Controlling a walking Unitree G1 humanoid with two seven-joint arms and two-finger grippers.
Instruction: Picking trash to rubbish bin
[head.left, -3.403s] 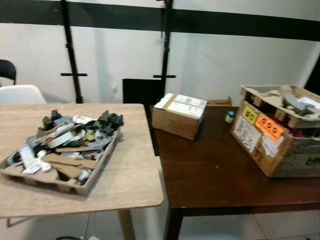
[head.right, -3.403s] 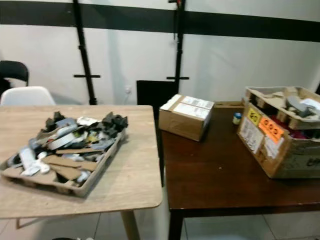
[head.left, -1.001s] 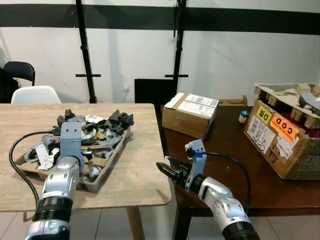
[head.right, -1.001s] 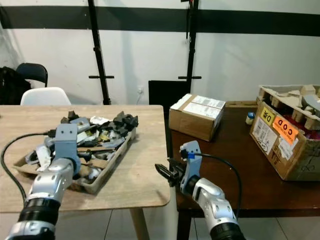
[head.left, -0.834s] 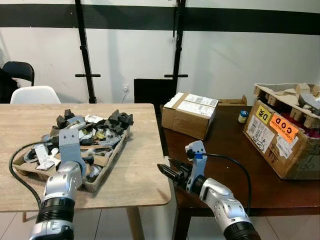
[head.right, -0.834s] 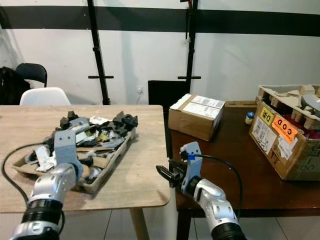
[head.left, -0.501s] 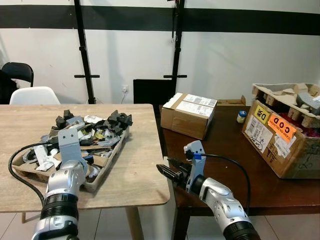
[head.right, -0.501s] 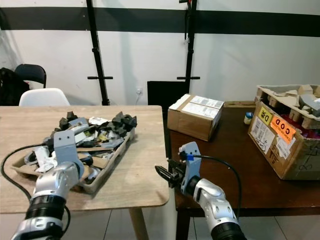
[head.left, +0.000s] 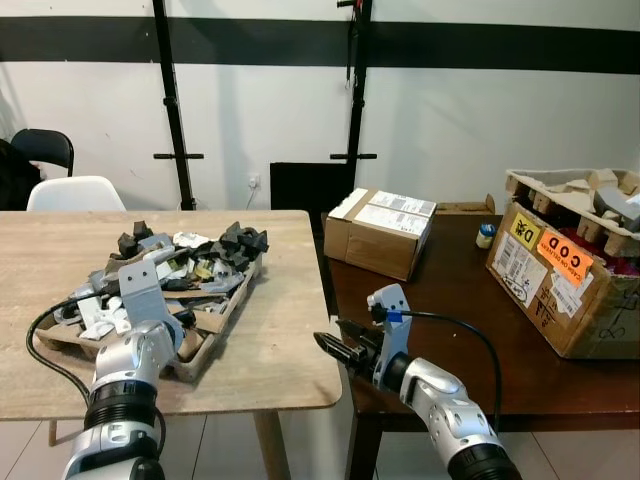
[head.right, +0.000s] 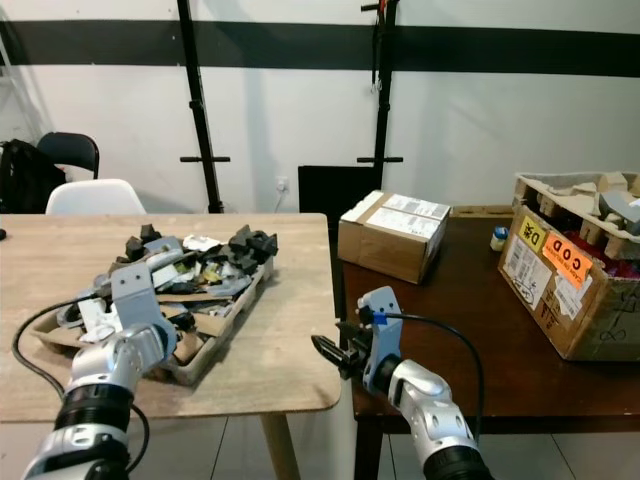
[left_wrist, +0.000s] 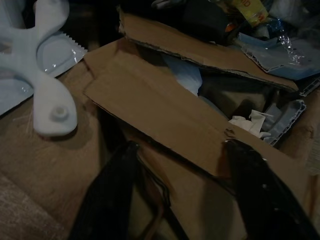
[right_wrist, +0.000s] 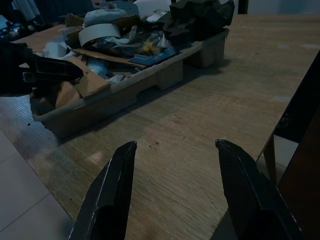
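A grey pulp tray (head.left: 216, 341) heaped with trash (head.left: 195, 262) (cardboard scraps, black pieces, white plastic) sits on the light wooden table (head.left: 280, 300). My left gripper (head.left: 183, 325) reaches into the tray's near end. In the left wrist view it is open (left_wrist: 180, 200), its fingers (left_wrist: 107, 200) straddling a flat cardboard piece (left_wrist: 165, 120), beside a white plastic part (left_wrist: 45, 95). My right gripper (head.left: 328, 340) hovers open at the table's right front corner, pointing toward the tray (right_wrist: 150, 82), with nothing between its fingers (right_wrist: 107, 195).
A dark brown table (head.left: 450, 320) adjoins on the right, carrying a small taped cardboard box (head.left: 380, 230), a little bottle (head.left: 486, 234) and a large open box with a COD label (head.left: 560, 290) holding scraps. A white chair (head.left: 75, 192) stands behind the wooden table.
Both arms have come up into view since 3.4 s ago. In the last second the left gripper has only tilted a little; the right gripper has hardly moved.
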